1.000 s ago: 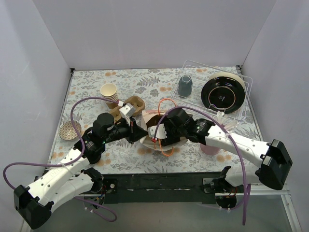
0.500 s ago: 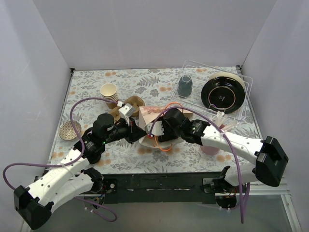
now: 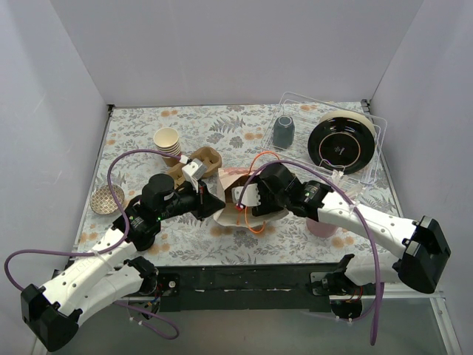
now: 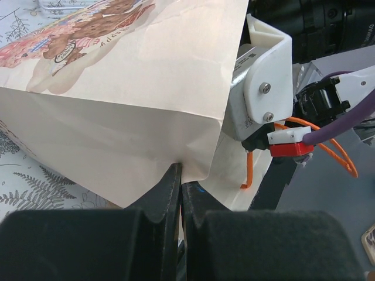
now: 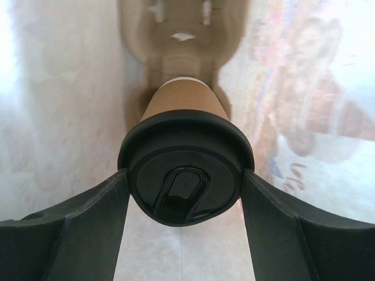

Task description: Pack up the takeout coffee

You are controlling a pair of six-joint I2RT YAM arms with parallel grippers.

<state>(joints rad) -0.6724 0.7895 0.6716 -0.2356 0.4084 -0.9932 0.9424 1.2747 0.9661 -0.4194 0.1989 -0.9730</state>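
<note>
The takeout coffee point(image 5: 186, 170), kraft-brown with a black lid, is held inside the white paper bag point(image 4: 117, 88), lid towards the right wrist camera. My right gripper point(image 5: 186, 196) is in the bag's mouth, and its fingers point(image 5: 88, 222) press both sides of the lid. In the top view the bag point(image 3: 230, 177) stands upright mid-table and hides the cup and the right gripper's fingertips. My left gripper point(image 4: 180, 175) is shut on the edge of the bag's mouth, and in the top view point(image 3: 214, 204) it is at the bag's left.
A tan moulded cup carrier point(image 3: 199, 160) and a stack of lidless paper cups point(image 3: 168, 142) stand left of the bag. A clear rack point(image 3: 369, 118) at the back right holds a grey mug point(image 3: 283, 132) and a black plate point(image 3: 340, 144). A pink cup point(image 3: 321, 228) and a small dish point(image 3: 107, 200) are nearby.
My right gripper pushed left into the bag, then came back a little to the right. The bag's printed side lifted into view. My left gripper kept its hold.
</note>
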